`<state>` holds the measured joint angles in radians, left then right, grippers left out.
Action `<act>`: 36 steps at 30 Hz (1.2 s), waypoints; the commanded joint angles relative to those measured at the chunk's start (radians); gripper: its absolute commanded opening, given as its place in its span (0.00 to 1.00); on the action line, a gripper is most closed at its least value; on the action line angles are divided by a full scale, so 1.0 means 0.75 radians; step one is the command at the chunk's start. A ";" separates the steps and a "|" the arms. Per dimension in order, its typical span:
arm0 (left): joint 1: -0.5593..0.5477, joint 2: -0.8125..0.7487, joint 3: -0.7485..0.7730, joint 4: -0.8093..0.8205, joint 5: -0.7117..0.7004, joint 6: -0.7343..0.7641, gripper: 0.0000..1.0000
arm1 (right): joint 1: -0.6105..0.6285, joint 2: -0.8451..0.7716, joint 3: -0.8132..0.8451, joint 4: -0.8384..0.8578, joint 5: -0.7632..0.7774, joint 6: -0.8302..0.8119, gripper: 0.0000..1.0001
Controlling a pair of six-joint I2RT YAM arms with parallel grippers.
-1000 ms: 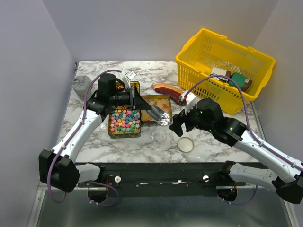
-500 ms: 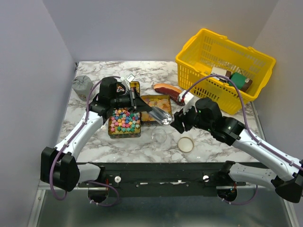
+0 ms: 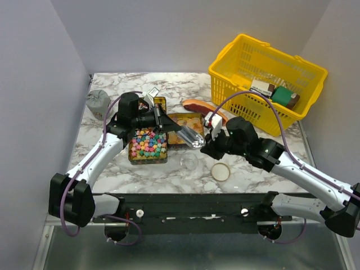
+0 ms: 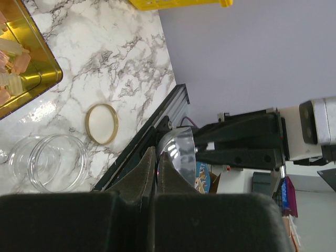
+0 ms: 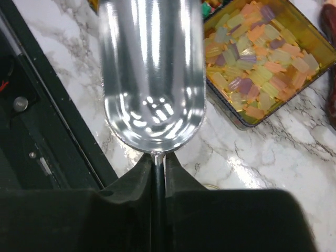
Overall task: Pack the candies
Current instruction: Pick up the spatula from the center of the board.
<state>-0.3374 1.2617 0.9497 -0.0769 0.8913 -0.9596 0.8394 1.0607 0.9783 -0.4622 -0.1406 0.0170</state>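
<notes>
A shiny metal scoop (image 3: 191, 137) hangs over the table between both arms, and no candies show in its bowl (image 5: 152, 68). My left gripper (image 3: 171, 126) is shut on the scoop's thin rim (image 4: 181, 157). My right gripper (image 3: 209, 148) is shut on its thin handle, right behind the bowl. The candies lie in gold tins: pastel star bits (image 3: 148, 143) under the left arm, and yellow-orange pieces (image 3: 181, 121) beside them, also in the right wrist view (image 5: 257, 63). An empty glass jar (image 3: 189, 161) stands just below the scoop.
The jar's gold-rimmed lid (image 3: 220, 171) lies flat near the front edge. A reddish-brown slab (image 3: 198, 105) lies behind the tins. A yellow mesh basket (image 3: 247, 56) with boxed packets fills the back right. A grey lump (image 3: 97, 101) sits at the back left.
My right gripper has moved left to the scoop and shut on its handle. The left gripper has kept its hold on the scoop with hardly any movement.
</notes>
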 commanded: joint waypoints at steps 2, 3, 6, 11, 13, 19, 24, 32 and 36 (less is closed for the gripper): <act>0.002 0.009 -0.019 0.013 0.031 -0.005 0.00 | 0.008 -0.001 0.047 0.025 0.042 0.018 0.08; 0.000 0.017 -0.019 0.000 0.031 0.015 0.00 | 0.008 -0.001 0.050 0.021 0.044 0.020 0.03; 0.002 0.042 -0.006 -0.059 0.006 0.068 0.00 | 0.008 0.001 0.080 -0.010 0.065 0.024 0.01; 0.002 0.093 0.081 -0.259 -0.074 0.305 0.05 | 0.008 0.036 0.207 -0.112 0.093 0.031 0.01; 0.002 0.115 0.104 -0.355 -0.108 0.377 0.07 | 0.008 0.062 0.258 -0.147 0.087 0.033 0.01; 0.002 0.175 0.125 -0.462 -0.131 0.521 0.16 | 0.006 0.150 0.401 -0.251 0.106 0.049 0.01; 0.002 0.195 0.159 -0.476 -0.186 0.596 0.37 | 0.006 0.232 0.465 -0.329 0.106 0.055 0.01; 0.018 0.214 0.272 -0.440 -0.456 0.625 0.99 | 0.000 0.371 0.512 -0.500 0.240 -0.002 0.01; 0.035 0.242 0.294 -0.431 -0.652 0.660 0.99 | -0.068 0.494 0.571 -0.556 0.269 -0.061 0.01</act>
<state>-0.3264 1.4307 1.1381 -0.4042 0.6067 -0.5125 0.8333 1.3529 1.3537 -0.8097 -0.0113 0.0315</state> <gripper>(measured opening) 0.987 0.174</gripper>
